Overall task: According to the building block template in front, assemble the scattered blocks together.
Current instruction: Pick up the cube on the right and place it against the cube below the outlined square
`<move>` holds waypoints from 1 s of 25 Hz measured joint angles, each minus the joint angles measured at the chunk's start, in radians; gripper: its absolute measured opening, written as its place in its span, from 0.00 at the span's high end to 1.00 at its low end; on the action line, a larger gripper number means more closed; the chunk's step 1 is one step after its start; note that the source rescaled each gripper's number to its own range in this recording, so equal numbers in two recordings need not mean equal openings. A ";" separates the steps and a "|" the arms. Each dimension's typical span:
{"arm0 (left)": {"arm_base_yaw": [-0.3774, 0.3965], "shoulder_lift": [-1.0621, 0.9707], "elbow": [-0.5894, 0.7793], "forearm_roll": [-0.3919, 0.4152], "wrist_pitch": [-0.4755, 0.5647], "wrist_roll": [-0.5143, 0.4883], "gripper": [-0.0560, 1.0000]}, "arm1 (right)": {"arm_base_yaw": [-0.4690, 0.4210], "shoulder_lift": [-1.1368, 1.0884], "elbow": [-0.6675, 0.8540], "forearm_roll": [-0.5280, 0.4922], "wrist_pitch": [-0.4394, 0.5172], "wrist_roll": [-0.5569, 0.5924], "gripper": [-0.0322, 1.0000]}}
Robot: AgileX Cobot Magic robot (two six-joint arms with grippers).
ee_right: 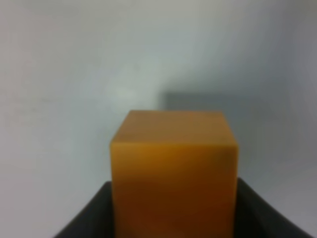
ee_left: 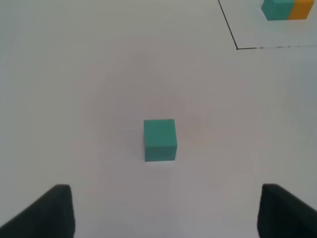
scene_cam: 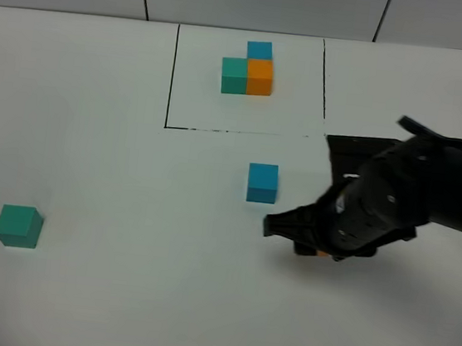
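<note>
Looking down from the high camera, we see the template (scene_cam: 249, 66) inside its black outline (scene_cam: 172, 74) at the far side of the table (scene_cam: 132, 162). The blue cube (scene_cam: 262, 182) sits just in front of that outline. The teal cube (scene_cam: 19, 226) lies well apart, far to the left. The right gripper (scene_cam: 295, 233) is low over the table, near the blue cube but not touching it. Only a sliver of the orange cube (scene_cam: 321, 253) shows beneath it.

From the left wrist, we find the left gripper (ee_left: 163, 213) spread wide with nothing between its fingers (ee_left: 54, 210). The teal cube rests on the table ahead of the jaws, centred on the gap but outside it.

From the right wrist, the orange cube fills the space between the dark fingers (ee_right: 86, 223), which press against both its sides, so these jaws are clamped on it. It is lifted off the table.
</note>
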 joint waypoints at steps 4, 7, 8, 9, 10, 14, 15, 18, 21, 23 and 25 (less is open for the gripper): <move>0.000 0.000 0.000 0.000 0.000 0.000 0.29 | 0.075 0.153 -0.191 -0.050 0.088 0.081 0.95; 0.000 0.000 0.000 0.000 0.000 0.000 0.29 | 0.100 0.257 -0.297 -0.044 0.114 0.088 0.95; 0.000 0.000 0.000 0.000 0.000 0.000 0.29 | 0.105 0.285 -0.325 -0.033 0.116 0.090 0.95; 0.000 0.000 0.000 0.000 0.000 0.000 0.29 | 0.107 0.308 -0.350 -0.023 0.119 0.090 0.95; 0.000 0.000 0.000 0.000 0.000 0.000 0.29 | 0.111 0.326 -0.368 -0.017 0.121 0.091 0.95; 0.000 0.000 0.000 0.000 0.000 0.000 0.29 | 0.112 0.355 -0.409 -0.008 0.134 0.098 0.95; 0.000 0.000 0.000 0.000 0.000 0.000 0.29 | 0.110 0.356 -0.412 -0.007 0.136 0.105 0.95; 0.000 0.000 0.000 0.000 0.000 0.000 0.29 | 0.106 0.357 -0.414 -0.007 0.145 0.127 0.95; 0.000 0.000 0.000 0.000 0.000 0.000 0.29 | 0.103 0.357 -0.414 -0.017 0.152 0.145 0.95; 0.000 0.000 0.000 0.000 0.000 0.000 0.29 | 0.100 0.357 -0.414 -0.030 0.153 0.162 0.95; 0.000 0.000 0.000 0.000 0.000 0.000 0.29 | 0.094 0.357 -0.414 -0.031 0.155 0.171 0.95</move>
